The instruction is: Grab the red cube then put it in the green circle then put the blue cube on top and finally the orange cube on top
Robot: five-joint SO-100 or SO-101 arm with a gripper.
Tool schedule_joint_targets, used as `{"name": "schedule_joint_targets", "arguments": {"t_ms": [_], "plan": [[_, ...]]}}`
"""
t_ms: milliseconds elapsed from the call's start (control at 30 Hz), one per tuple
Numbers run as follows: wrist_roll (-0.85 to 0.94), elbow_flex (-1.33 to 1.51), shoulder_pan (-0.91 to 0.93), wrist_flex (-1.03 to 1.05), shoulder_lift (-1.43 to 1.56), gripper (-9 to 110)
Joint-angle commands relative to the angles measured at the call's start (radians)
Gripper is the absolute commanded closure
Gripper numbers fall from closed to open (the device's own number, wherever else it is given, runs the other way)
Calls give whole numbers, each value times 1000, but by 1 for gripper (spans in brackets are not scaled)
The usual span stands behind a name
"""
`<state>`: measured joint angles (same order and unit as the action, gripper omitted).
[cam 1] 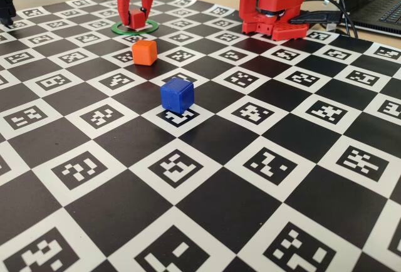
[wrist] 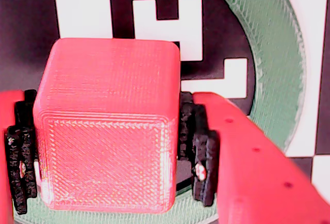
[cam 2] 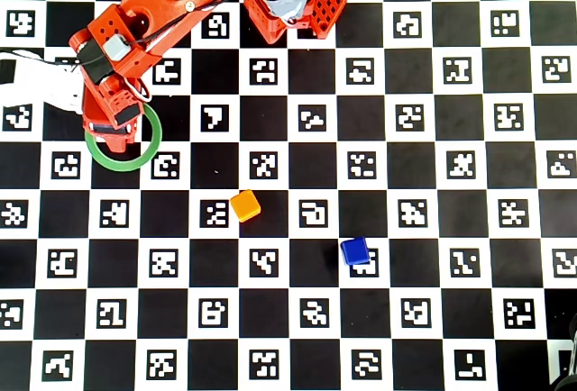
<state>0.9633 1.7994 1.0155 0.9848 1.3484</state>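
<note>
Near the surface's (cam 1: 207,140) far left corner, the gripper (cam 1: 137,20) holds the red cube (wrist: 108,126) over the green circle (cam 1: 149,27).

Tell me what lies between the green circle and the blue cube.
The orange cube sits roughly between the green circle and the blue cube in the fixed view; the overhead view shows only marker board around it.

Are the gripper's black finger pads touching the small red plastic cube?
Touching. The wrist view shows the gripper pads pressed against both sides of the red cube, no gap.
</note>
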Motion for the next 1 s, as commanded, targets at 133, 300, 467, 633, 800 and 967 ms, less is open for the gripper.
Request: {"name": "schedule_joint_targets", "arguments": {"t_ms": [133, 300, 467, 633, 800, 967], "plan": [[-15, 5, 0, -21, 38, 77], [-21, 5, 3, -21, 44, 73], [-35, 0, 6, -21, 54, 66], [-52, -11, 11, -9, 72, 59], [-109, -60, 17, 11, 84, 54], [-117, -135, 18, 104, 110, 53]]}}
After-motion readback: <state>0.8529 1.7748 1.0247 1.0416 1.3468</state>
